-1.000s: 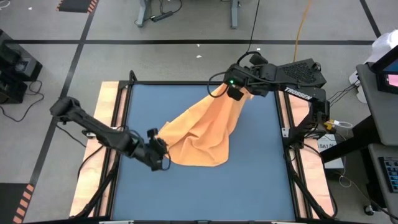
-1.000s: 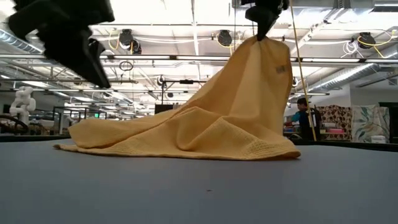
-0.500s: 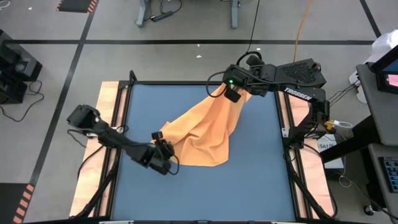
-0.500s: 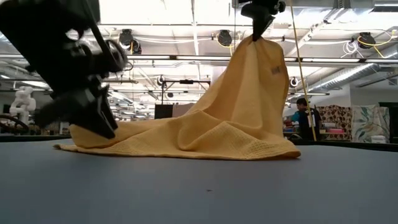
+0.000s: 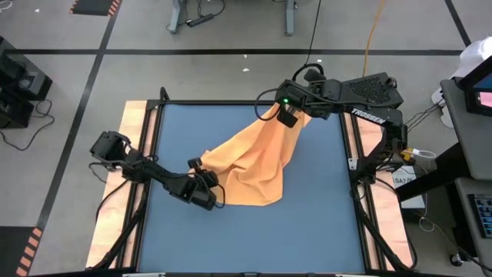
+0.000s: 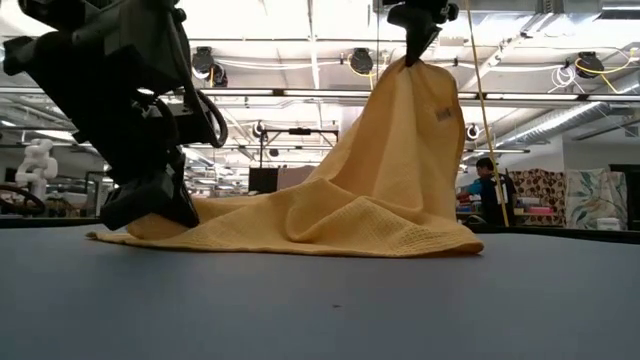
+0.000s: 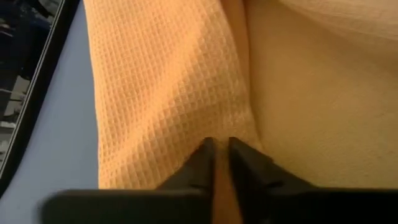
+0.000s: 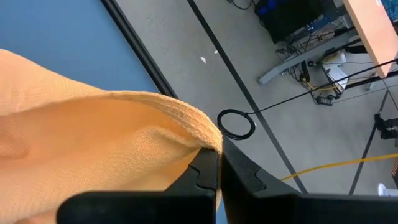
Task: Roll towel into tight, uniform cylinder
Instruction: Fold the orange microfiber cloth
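Observation:
The orange-yellow towel [image 5: 250, 161] slopes down from a raised corner at the far right, and its lower part lies crumpled on the blue mat [image 5: 315, 223]. My right gripper [image 5: 286, 115] is high above the mat's far right, shut on that raised corner. My left gripper [image 5: 209, 196] is low at the towel's near-left end and slants down, its fingers [image 7: 205, 155] shut on the cloth. In the low view the left gripper [image 6: 150, 205] stands at the towel's left end, and the right gripper [image 6: 415, 45] is at the top. My left gripper pinches a raised crease of the towel [image 7: 239, 130] between its two fingers, near the cloth's near-left end. It comes slanting down from the table's left. The cloth there lies on the mat; how many layers are caught I cannot tell. My right gripper pinches the towel's hemmed corner [image 8: 202, 134] between its two fingers, slanting down from the far right. That corner is lifted well clear of the mat. The cloth hangs below it in a slack slope, with its lower part [image 6: 300, 225] on the mat.
Bare blue mat lies near the front edge [image 6: 330, 300] and at the left of the towel [image 5: 173, 131]. Wooden strips [image 5: 134, 154] and a dark frame border the mat. A person [image 6: 487, 185] stands far off in the room behind.
My left gripper has sunk toward the mat and gone toward the towel's near-left end, tipping further down, and now sits on the cloth. The towel keeps its shape, and its raised corner stays where it was.

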